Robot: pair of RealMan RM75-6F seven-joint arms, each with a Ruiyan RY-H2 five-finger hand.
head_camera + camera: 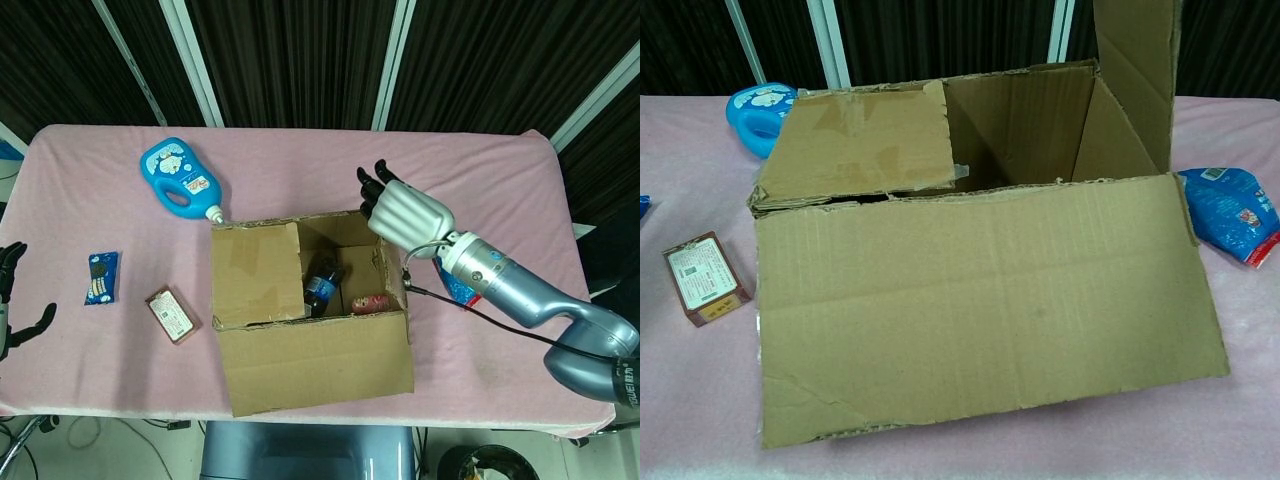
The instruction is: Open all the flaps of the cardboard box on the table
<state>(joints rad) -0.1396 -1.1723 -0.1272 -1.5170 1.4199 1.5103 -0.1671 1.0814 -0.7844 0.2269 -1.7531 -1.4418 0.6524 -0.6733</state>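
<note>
The cardboard box (310, 340) (980, 300) stands mid-table. Its left flap (256, 270) (865, 140) lies shut over the left half. The front flap (318, 365) (980, 300) is folded out and hangs toward me. The right flap (392, 272) (1135, 70) stands upright. My right hand (405, 212) hovers with fingers spread just behind and to the right of that flap, holding nothing; the chest view does not show it. My left hand (12, 300) waits at the table's far left edge, fingers apart and empty. Inside the box lie a dark bottle (322, 283) and a red item (372, 300).
A blue detergent bottle (180, 182) (758, 112) lies behind the box on the left. A blue snack packet (100, 277) and a small reddish-brown box (172, 314) (705, 278) sit left of the box. A blue bag (1230, 215) lies to its right, under my right forearm.
</note>
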